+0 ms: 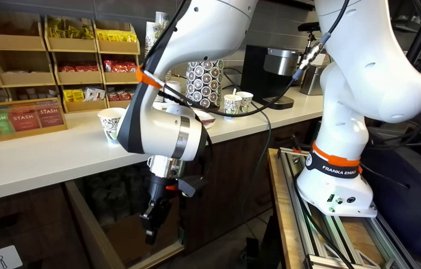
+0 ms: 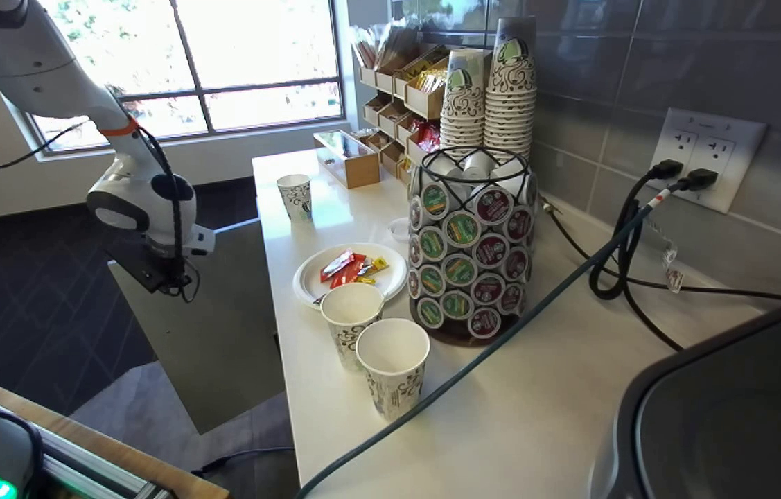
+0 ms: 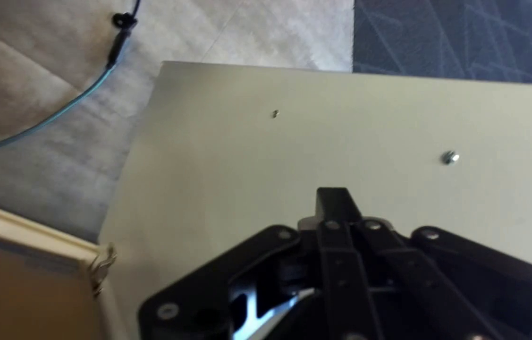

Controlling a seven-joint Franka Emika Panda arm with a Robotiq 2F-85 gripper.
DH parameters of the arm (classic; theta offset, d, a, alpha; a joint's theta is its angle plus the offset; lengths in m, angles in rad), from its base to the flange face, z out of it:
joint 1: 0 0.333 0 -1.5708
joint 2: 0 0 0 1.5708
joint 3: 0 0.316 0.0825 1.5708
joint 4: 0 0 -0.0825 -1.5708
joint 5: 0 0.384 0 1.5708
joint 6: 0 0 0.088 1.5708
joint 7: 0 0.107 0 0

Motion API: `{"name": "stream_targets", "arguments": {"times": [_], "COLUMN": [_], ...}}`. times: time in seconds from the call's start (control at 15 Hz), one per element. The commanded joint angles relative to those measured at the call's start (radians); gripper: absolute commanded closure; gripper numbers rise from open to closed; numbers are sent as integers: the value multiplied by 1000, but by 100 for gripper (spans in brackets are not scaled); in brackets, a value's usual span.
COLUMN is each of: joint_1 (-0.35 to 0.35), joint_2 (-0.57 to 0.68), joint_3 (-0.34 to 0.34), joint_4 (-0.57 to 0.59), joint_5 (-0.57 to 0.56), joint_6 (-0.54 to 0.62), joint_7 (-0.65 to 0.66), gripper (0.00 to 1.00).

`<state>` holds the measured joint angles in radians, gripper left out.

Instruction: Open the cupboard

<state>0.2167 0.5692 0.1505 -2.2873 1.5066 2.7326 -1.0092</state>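
"One dark brown wood-grain cupboard (image 1: 160, 256) stands open beneath the white countertop (image 1: 12, 160) in an exterior view, facing outward. And the black two-fingered gripper (image 1: 151, 236)?"

"It points down, in front of the opening."

"Where does the flat rectangular door (image 2: 217, 326), pale grey inside, point, in an exterior view?"

"Outward from the countertop, upright, its inner side bared."

"And in the wrist view?"

"The door's long axis runs roughly left to right; the closed fingers (image 3: 334, 205) meet over that side, touching it or not unclear."
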Motion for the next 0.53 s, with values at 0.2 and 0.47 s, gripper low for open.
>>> {"name": "stream_targets", "arguments": {"times": [0.2, 0.47], "joint_1": [-68, -97], "joint_2": [-326, -489], "joint_3": [-61, -91], "joint_4": [-310, -484], "joint_5": [128, 119], "joint_6": [164, 225], "joint_7": [71, 166], "gripper": [74, 51]}}
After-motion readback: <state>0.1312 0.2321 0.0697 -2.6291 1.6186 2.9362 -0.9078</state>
